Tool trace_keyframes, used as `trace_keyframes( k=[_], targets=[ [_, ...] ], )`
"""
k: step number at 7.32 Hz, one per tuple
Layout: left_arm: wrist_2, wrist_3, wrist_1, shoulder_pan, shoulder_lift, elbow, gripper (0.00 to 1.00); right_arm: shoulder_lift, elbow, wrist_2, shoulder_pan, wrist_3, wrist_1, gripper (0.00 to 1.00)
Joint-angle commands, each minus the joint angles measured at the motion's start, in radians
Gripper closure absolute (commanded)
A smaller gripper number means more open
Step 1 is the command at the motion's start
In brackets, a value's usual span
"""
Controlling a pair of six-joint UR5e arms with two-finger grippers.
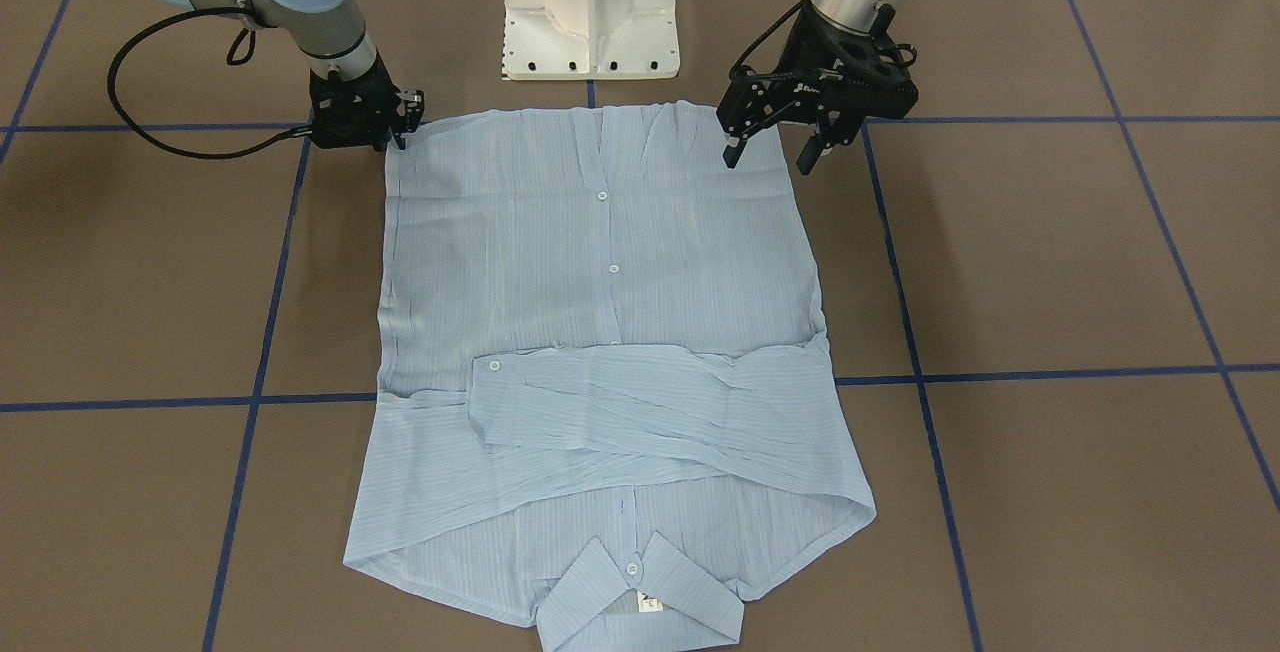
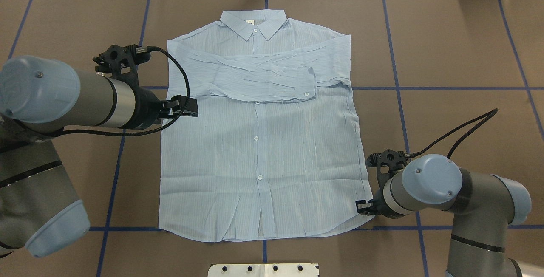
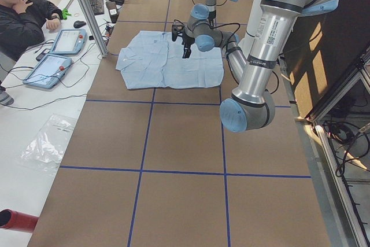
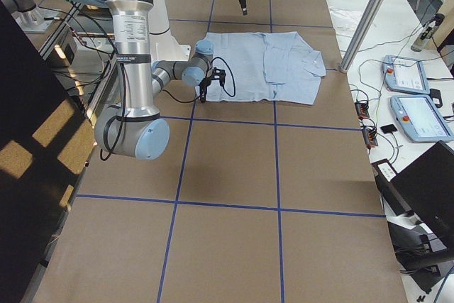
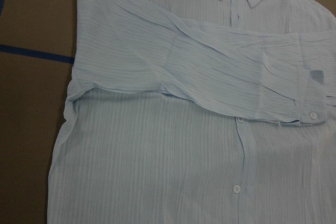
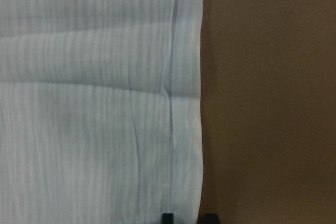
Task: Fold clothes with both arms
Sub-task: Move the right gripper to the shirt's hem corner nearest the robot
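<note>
The light-blue striped shirt (image 1: 600, 272) lies flat and buttoned on the brown table (image 2: 446, 56), collar away from the robot, both sleeves folded across the chest (image 2: 263, 77). My left gripper (image 1: 770, 157) is open and empty, raised above the shirt's left side edge (image 2: 192, 107); its wrist view looks down on the sleeves (image 5: 210, 72). My right gripper (image 1: 398, 122) is low at the hem's right corner (image 2: 364, 207). Its fingertips (image 6: 167, 217) stand apart, astride the shirt's side edge (image 6: 189, 103), which lies flat.
The white pedestal base (image 1: 590, 12) stands just behind the hem. Blue tape lines (image 2: 399, 88) grid the table. An operator (image 3: 23, 21) sits by two teach pendants (image 3: 49, 67) and a metal post (image 3: 87, 10) beyond the collar side.
</note>
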Motion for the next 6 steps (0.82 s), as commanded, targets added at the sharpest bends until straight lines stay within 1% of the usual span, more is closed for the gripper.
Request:
trace_keyframes(
  k=[1, 2, 4, 5, 6],
  targets=[
    [0.0, 0.0, 0.002, 0.0, 0.003, 0.002, 0.05, -0.002, 0.002, -0.011, -0.008, 0.0, 0.0, 1.0],
    [0.0, 0.002, 0.0, 0.0, 0.004, 0.004, 0.05, 0.0, 0.01, -0.012, -0.011, 0.0, 0.001, 1.0],
    [-0.002, -0.005, 0.002, 0.003, 0.013, 0.001, 0.05, -0.003, 0.057, -0.009, -0.006, 0.0, 0.0, 1.0],
    [0.002, -0.065, -0.001, 0.03, 0.051, -0.007, 0.06, -0.003, 0.08, -0.012, -0.005, 0.001, 0.0, 1.0],
    [0.029, -0.157, -0.003, 0.128, 0.088, -0.016, 0.07, 0.001, 0.095, -0.015, -0.003, 0.002, 0.0, 1.0]
  ],
)
